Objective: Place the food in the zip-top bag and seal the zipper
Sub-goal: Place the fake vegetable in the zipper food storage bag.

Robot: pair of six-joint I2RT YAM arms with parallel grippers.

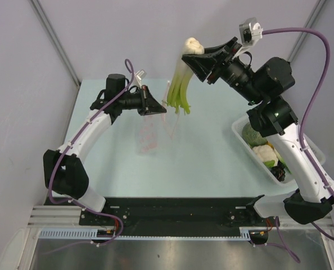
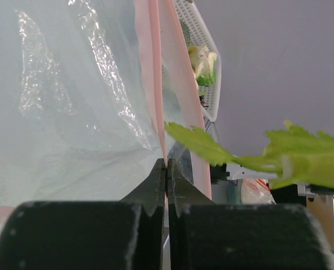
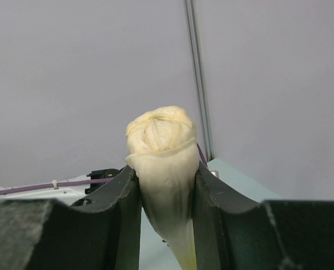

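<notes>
**Leek pinched by its bulb, bag held by its pink edge**

Closest to the left wrist camera, the two black fingers of the left end effector are pressed together at the bottom centre of the frame, nipping the mouth edge of the bag. The bag is clear, crinkly plastic with bright creases. Its pink-red strip runs straight up from the fingers to the top of the frame. In the overhead view the bag hangs below that end effector, left of centre.

The right end effector clamps the leek just under its cream, rounded bulb, which stands up between the fingers. Overhead, the leek sits at upper centre. Its pale stalk fans out into long green leaves, and their tips end just beside the left end effector.

At the right of the overhead frame a white basket rests on the pale counter. It holds a green round piece, a pale white piece and a dark purple bunch.
</notes>
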